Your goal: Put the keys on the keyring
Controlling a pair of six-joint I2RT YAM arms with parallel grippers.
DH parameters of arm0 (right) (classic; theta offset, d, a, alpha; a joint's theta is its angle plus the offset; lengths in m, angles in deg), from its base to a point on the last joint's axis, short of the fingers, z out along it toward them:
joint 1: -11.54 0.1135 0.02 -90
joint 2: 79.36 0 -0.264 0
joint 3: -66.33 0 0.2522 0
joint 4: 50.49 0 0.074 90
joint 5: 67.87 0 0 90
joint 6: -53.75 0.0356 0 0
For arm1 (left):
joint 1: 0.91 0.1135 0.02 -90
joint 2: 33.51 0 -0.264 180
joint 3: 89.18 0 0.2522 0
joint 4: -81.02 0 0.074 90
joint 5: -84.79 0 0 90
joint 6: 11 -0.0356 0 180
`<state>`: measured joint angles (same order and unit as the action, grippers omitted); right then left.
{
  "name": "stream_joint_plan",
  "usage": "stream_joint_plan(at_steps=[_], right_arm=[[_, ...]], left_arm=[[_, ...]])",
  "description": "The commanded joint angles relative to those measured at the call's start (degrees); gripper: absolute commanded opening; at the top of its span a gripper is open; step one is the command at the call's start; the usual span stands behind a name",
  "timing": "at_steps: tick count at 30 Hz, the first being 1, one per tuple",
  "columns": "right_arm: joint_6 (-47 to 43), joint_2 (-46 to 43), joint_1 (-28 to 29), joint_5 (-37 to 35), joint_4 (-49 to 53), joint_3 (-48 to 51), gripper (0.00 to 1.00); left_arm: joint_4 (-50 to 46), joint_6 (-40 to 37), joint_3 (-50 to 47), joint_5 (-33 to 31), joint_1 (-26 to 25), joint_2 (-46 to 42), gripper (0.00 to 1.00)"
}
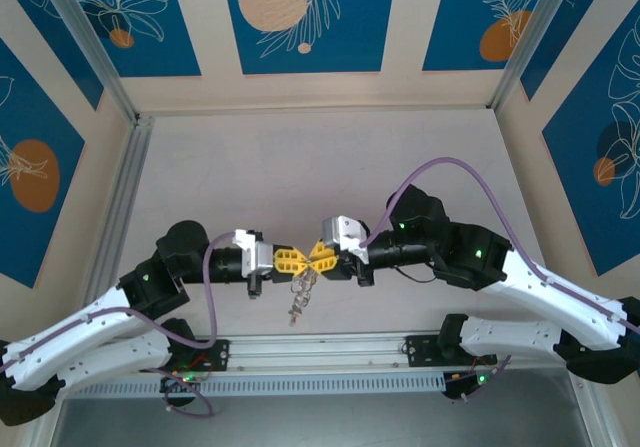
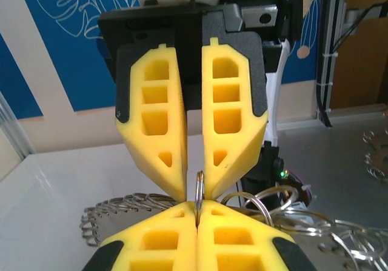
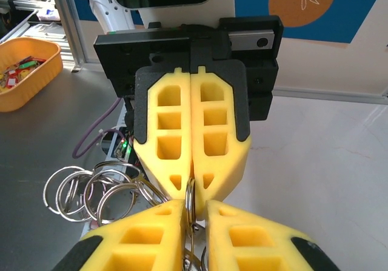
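I see both hands meeting tip to tip above the counter (image 1: 300, 157), close to its near edge. My left hand (image 1: 297, 261) is clenched on the keyring (image 2: 198, 187), which stands upright and edge-on between its pads. My right hand (image 1: 319, 258) faces it with jaws slightly parted, 1 finger on either side of that same ring and a thin gap showing on both sides. A tangle of silvery rings (image 1: 300, 293) shows just below the 2 hands. An orange basket (image 3: 33, 86) holding small red and yellow pieces sits well off to the side.
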<state>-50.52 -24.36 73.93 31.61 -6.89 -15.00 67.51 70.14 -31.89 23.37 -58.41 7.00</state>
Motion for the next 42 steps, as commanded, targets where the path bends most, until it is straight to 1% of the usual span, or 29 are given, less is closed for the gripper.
stream_joint_plan(at_steps=[1, 5, 11, 17, 20, 21, 23, 25, 26, 29, 30, 31, 33, 35, 38, 42], right_arm=[[1.5, -1.3, -0.8, -0.4, -2.2, 1.6, 0.14], [1.8, -2.1, -0.9, -0.3, -3.2, 2.6, 0.14], [2.0, -1.6, -1.0, 1.0, -4.5, 3.1, 0.14], [2.0, -1.7, -1.0, 2.0, -5.9, 3.2, 0.14], [1.9, -1.9, -1.0, 2.2, -6.2, 3.3, 0.09], [1.8, -1.9, -1.0, 2.1, -6.2, 3.2, 0.06], [1.8, -2.0, -1.0, 0.7, -5.5, 2.9, 0.02], [1.7, -2.1, -1.1, -1.1, -3.8, 2.0, 0.0], [1.7, -1.8, -1.2, -2.4, -2.5, 1.2, 0.0], [0.8, -1.2, -1.4, -5.4, 0.7, -0.5, 0.0], [0.6, -1.0, -1.4, -6.3, 1.3, -0.9, 0.0], [0.3, -0.6, -1.4, -7.0, 1.9, -1.3, 0.0], [-0.4, 0.5, -1.4, -8.1, 3.4, -2.8, 0.0], [-1.1, 1.8, -1.4, -8.7, 5.0, -4.5, 0.0], [-2.1, 2.5, -1.3, -8.7, 5.8, -5.8, 0.0], [-3.2, 2.6, -1.3, -6.8, 6.1, -6.8, 0.0]], left_arm=[[11.2, 2.9, -1.2, 2.4, 0.4, -2.3, 0.0], [16.7, 5.7, -3.8, 2.8, 1.2, -3.6, 0.0], [28.1, 10.9, -8.1, 3.0, 1.7, -2.2, 0.0], [31.0, 12.1, -8.8, 3.8, 1.8, 0.0, 0.0], [29.7, 12.0, -8.1, 4.0, 1.9, 0.6, 0.0], [28.1, 11.6, -7.6, 4.1, 1.8, 0.7, 0.0], [21.6, 9.7, -5.3, 3.9, 1.8, 0.7, 0.0], [9.5, 5.9, -0.5, 2.8, 1.9, 0.9, 0.0], [2.5, 3.6, 2.5, 1.3, 1.9, 1.1, 0.02], [-15.2, -2.6, 11.2, -3.6, 1.8, 3.0, 0.22], [-20.2, -4.2, 14.1, -5.6, 1.7, 4.0, 0.27], [-24.3, -5.8, 16.6, -6.9, 1.8, 5.3, 0.3], [-32.2, -8.5, 22.0, -9.4, 1.7, 8.4, 0.31], [-36.9, -10.5, 26.4, -10.5, 1.6, 11.2, 0.32], [-41.1, -12.5, 29.9, -11.3, 1.5, 13.9, 0.32], [-42.8, -13.8, 30.9, -10.4, 1.5, 15.0, 0.32]])
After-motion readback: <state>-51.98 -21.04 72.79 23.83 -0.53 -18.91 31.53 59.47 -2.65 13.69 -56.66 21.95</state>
